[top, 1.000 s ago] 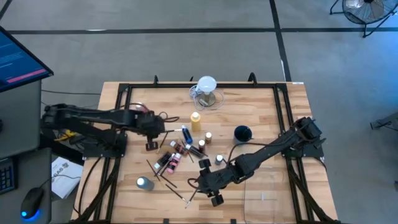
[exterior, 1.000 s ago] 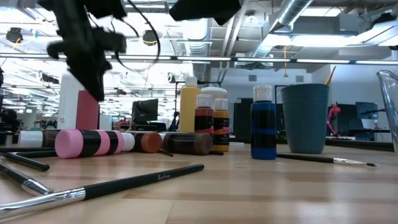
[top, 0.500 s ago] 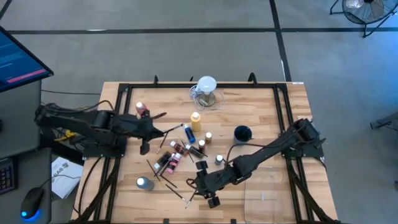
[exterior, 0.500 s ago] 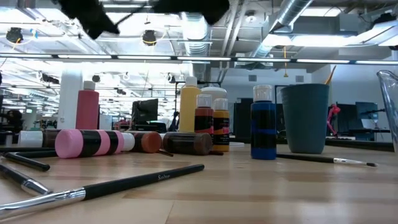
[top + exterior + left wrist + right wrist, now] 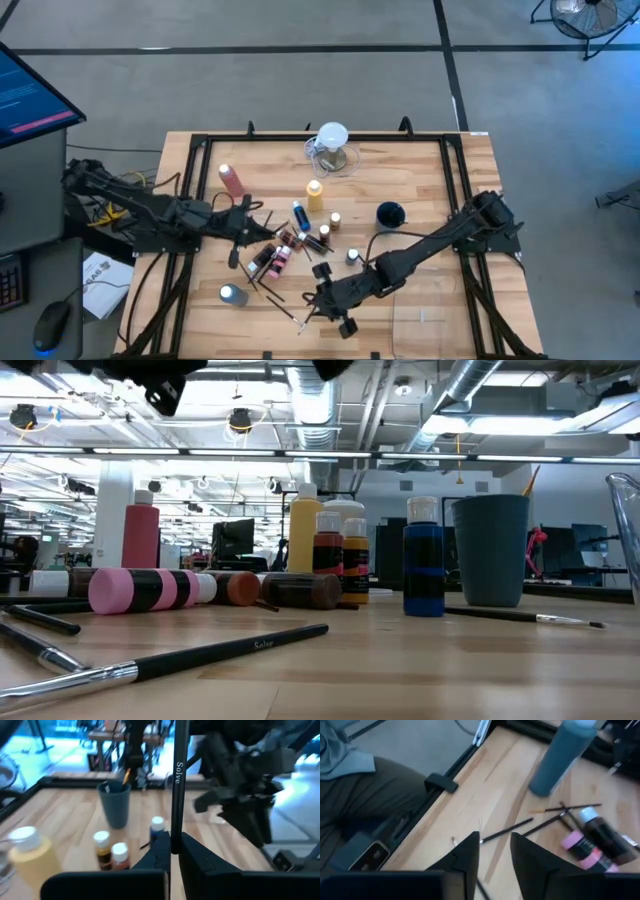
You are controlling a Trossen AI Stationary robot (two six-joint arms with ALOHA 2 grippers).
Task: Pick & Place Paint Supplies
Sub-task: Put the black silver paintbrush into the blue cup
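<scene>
My left gripper (image 5: pixel 175 851) is pinching a thin dark paintbrush (image 5: pixel 178 775) upright between its fingers, up off the table's left side. My right gripper (image 5: pixel 494 851) is well above the table near the front edge, jaws partly spread. A second slim dark paintbrush (image 5: pixel 507 830) lies on the wood just ahead, its length running across the gap. The tips don't touch it.
</scene>
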